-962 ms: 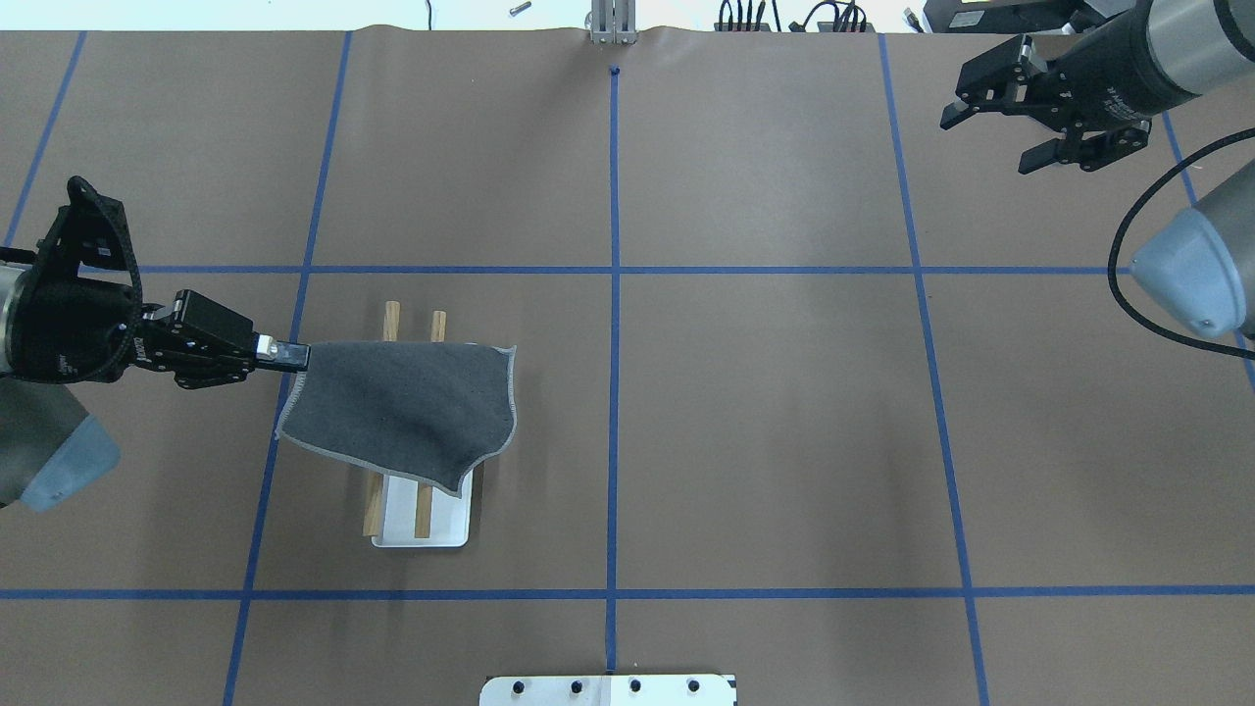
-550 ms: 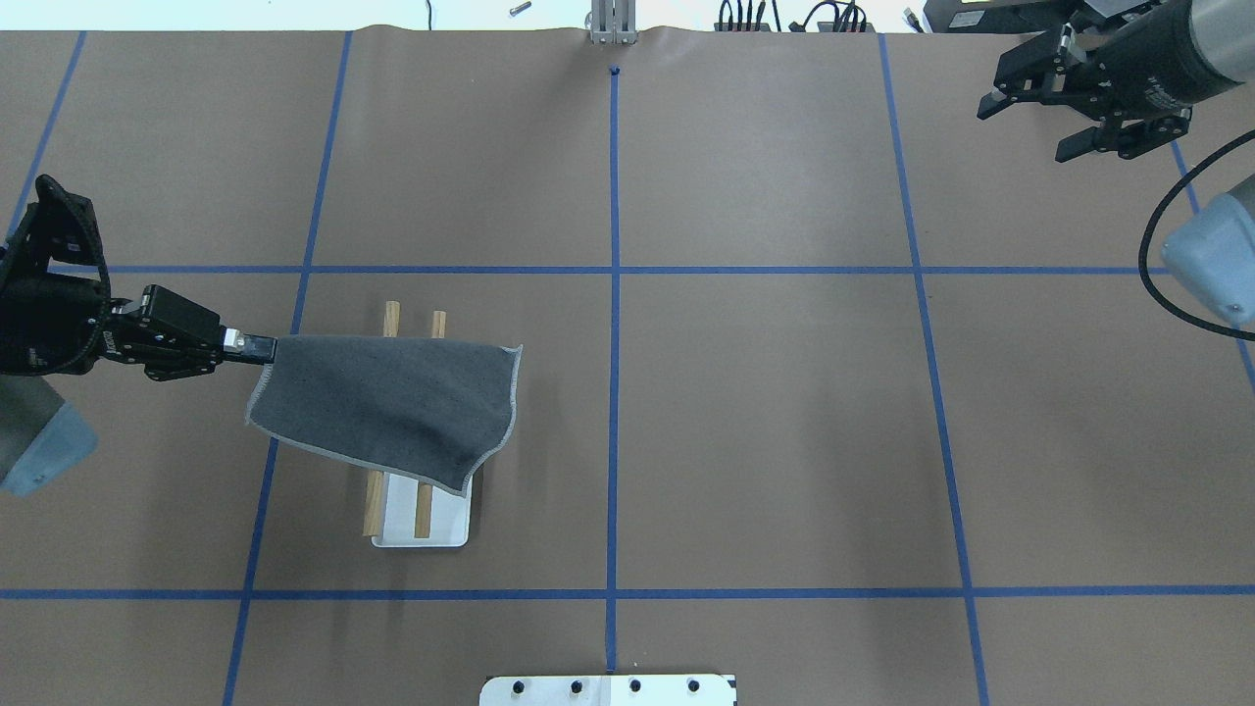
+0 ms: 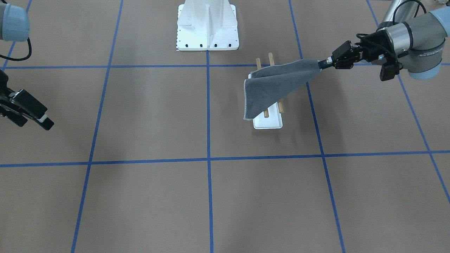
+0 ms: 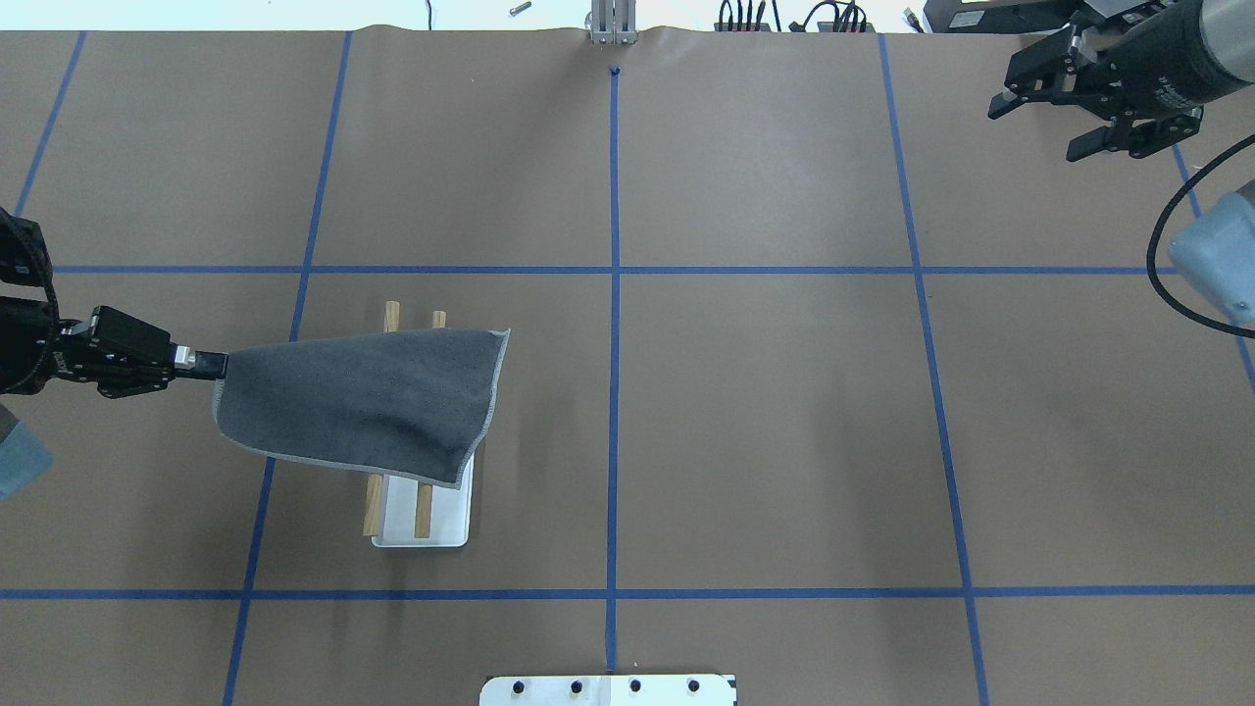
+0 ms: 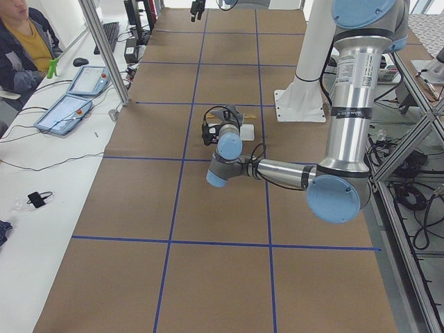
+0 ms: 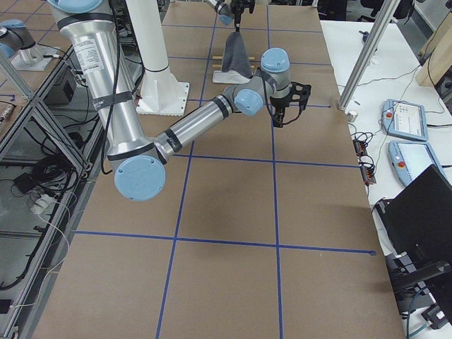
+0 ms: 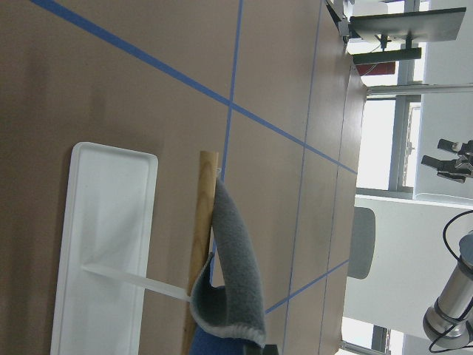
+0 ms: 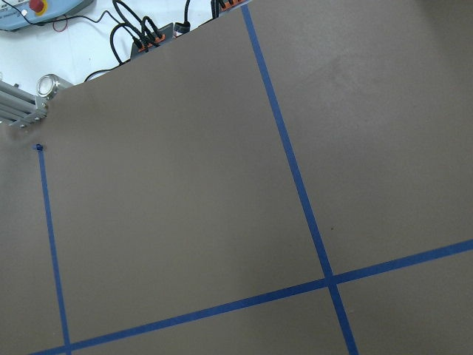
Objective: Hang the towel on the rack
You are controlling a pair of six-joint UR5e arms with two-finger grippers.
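Towel (image 4: 363,402) corner pinched in left claw (image 4: 217,365), draped over rack (image 4: 443,520).

The towel (image 4: 363,402) lies draped over the rack (image 4: 397,520).

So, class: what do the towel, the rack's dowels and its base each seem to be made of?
The towel: soft cloth, matte dark grey; it sags and folds, with a light stitched edge. The dowels: probably bare wood, light brown and matte. The base: smooth white, perhaps plastic or painted metal; the look leaves that open.
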